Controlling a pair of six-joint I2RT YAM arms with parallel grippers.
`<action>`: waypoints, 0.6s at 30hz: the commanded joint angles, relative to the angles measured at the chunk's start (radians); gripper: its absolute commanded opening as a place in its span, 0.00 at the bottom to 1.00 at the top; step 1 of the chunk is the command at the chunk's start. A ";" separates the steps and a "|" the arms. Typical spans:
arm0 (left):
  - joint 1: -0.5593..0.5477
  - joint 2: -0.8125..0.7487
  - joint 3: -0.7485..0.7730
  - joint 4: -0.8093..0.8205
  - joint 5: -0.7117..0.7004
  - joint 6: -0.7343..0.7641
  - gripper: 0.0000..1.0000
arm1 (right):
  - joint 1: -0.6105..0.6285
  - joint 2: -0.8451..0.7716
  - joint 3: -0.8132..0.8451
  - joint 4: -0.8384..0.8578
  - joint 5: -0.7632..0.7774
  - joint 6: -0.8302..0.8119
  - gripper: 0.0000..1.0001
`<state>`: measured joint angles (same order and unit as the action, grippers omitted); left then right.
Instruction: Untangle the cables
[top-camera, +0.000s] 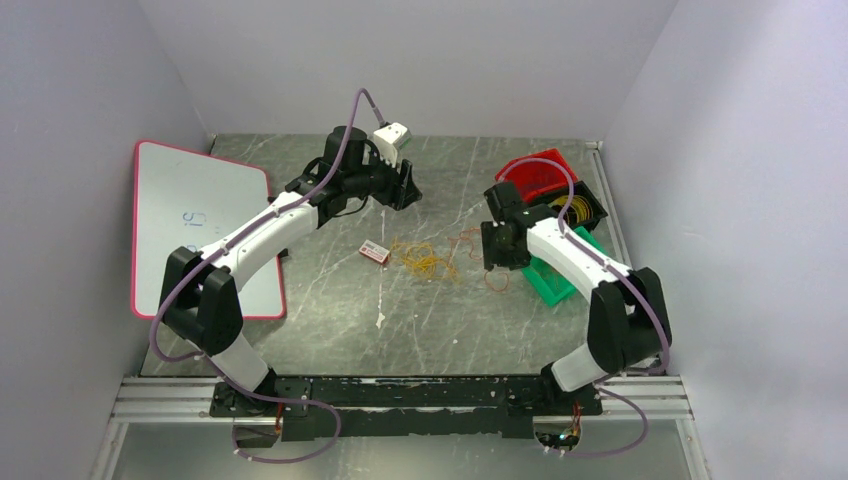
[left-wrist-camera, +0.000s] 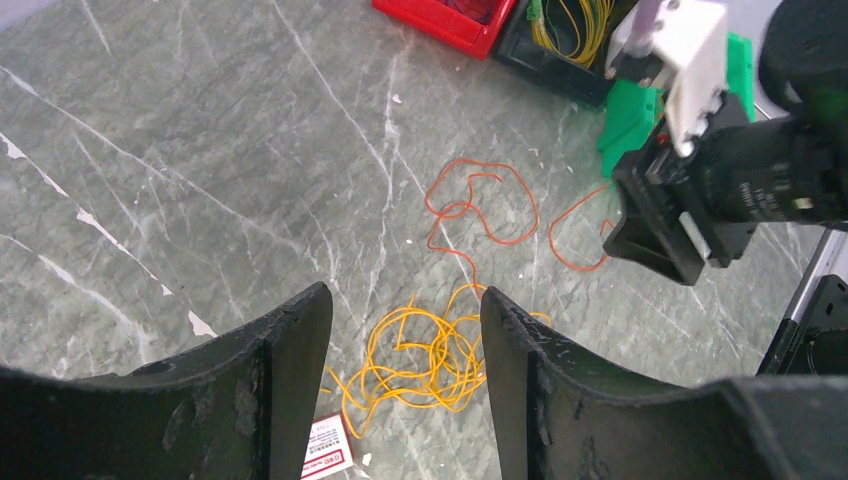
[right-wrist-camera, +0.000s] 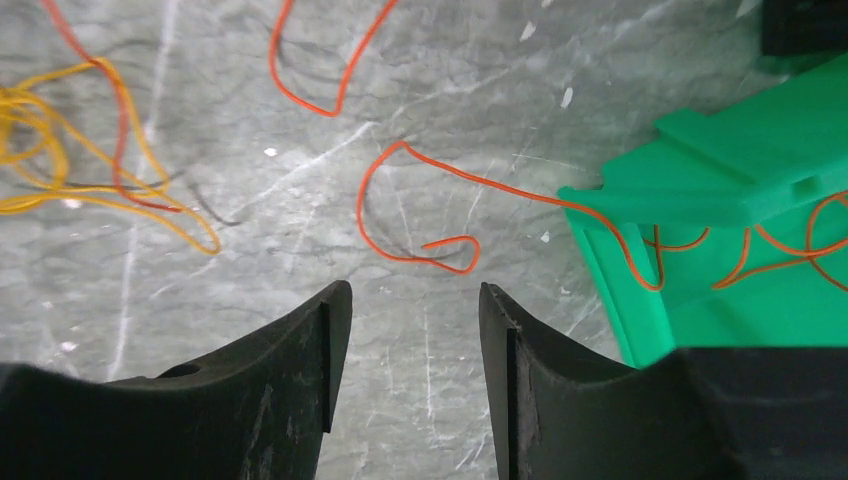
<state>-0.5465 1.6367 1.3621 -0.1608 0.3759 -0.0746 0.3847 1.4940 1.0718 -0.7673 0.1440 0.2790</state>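
A tangle of thin yellow-orange cables (top-camera: 425, 262) lies on the grey marble table (top-camera: 330, 310) in the middle. Thin orange-red cables (top-camera: 467, 240) curl just right of it, with one loop (top-camera: 496, 281) near the green bin. My left gripper (top-camera: 405, 190) is open and empty, raised behind the tangle; its view shows the yellow tangle (left-wrist-camera: 430, 350) between its fingers, well below them. My right gripper (top-camera: 497, 255) is open and empty, just above the table by an orange loop (right-wrist-camera: 400, 205). That cable runs over the green bin's rim (right-wrist-camera: 620, 300).
At the right stand a red bin (top-camera: 535, 170), a black bin (top-camera: 597, 212) holding yellow wires, and a green bin (top-camera: 550, 283) holding orange wires. A small red-and-white card (top-camera: 374, 252) lies left of the tangle. A whiteboard (top-camera: 200, 225) lies at the left.
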 joint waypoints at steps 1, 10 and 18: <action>0.007 -0.006 -0.014 0.031 0.004 0.007 0.61 | 0.013 0.044 -0.035 0.070 0.063 0.041 0.53; 0.007 -0.009 -0.014 0.029 -0.006 0.011 0.61 | 0.029 0.165 -0.034 0.103 0.181 0.020 0.48; 0.007 -0.004 -0.012 0.029 0.003 0.009 0.61 | 0.029 0.193 -0.044 0.122 0.208 0.018 0.28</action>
<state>-0.5465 1.6367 1.3621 -0.1608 0.3759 -0.0746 0.4091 1.6806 1.0359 -0.6754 0.3138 0.2966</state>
